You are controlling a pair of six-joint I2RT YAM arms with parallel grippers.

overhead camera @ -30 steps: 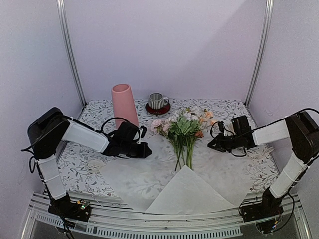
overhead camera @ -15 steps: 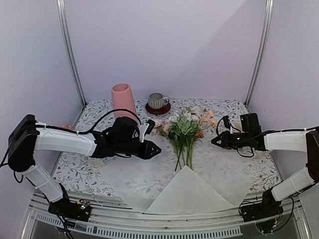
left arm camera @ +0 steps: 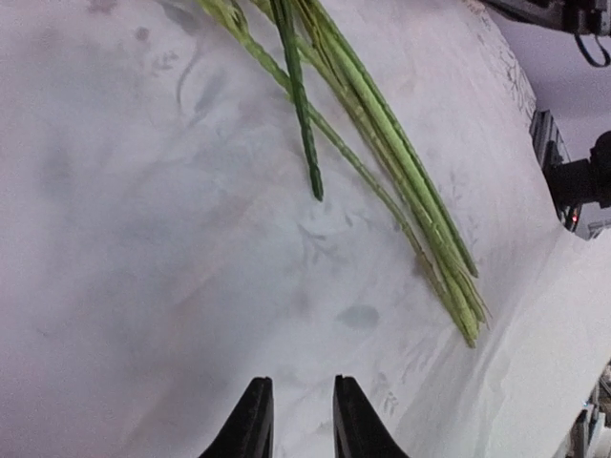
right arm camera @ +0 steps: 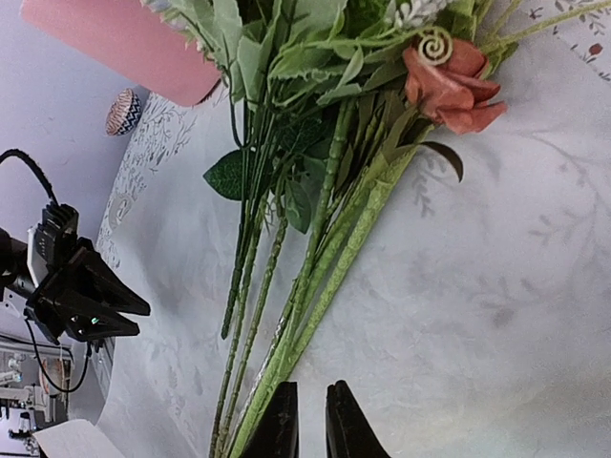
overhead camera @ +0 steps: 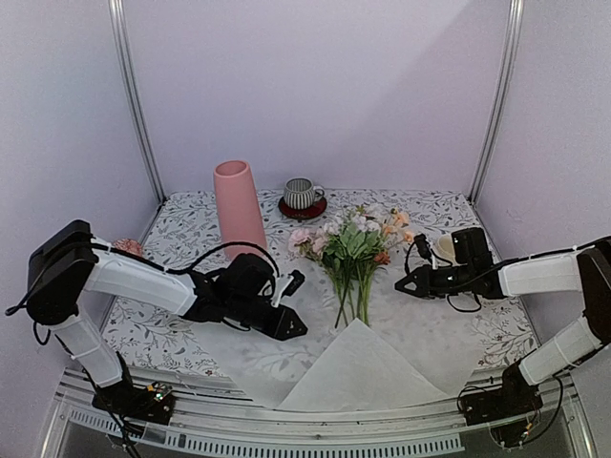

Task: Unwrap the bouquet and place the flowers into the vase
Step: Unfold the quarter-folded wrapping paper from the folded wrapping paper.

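Observation:
The bouquet lies unwrapped. Its flowers (overhead camera: pixel 351 250) rest loose on the spread white wrapping paper (overhead camera: pixel 277 339), blooms toward the back, green stems (left arm camera: pixel 401 181) pointing at the near edge. The tall pink vase (overhead camera: pixel 237 205) stands upright at the back left, with nothing in it. My left gripper (overhead camera: pixel 298 330) hovers low over the paper left of the stem ends, its jaws a little open (left arm camera: pixel 296 384) with nothing between them. My right gripper (overhead camera: pixel 400 286) sits right of the stems, its fingers nearly together (right arm camera: pixel 310 389) and holding nothing, tips beside the stem bundle (right arm camera: pixel 315 277).
A grey striped mug (overhead camera: pixel 303 194) on a dark red saucer stands behind the flowers, right of the vase. A cream object (overhead camera: pixel 444 247) sits behind my right wrist. One corner of the paper is folded into a triangle (overhead camera: pixel 368 374) at the near edge. Metal posts stand at both back corners.
My left gripper has swung toward the near edge, out over the paper, and its jaws have parted slightly. My right gripper has shifted only a little beside the stems.

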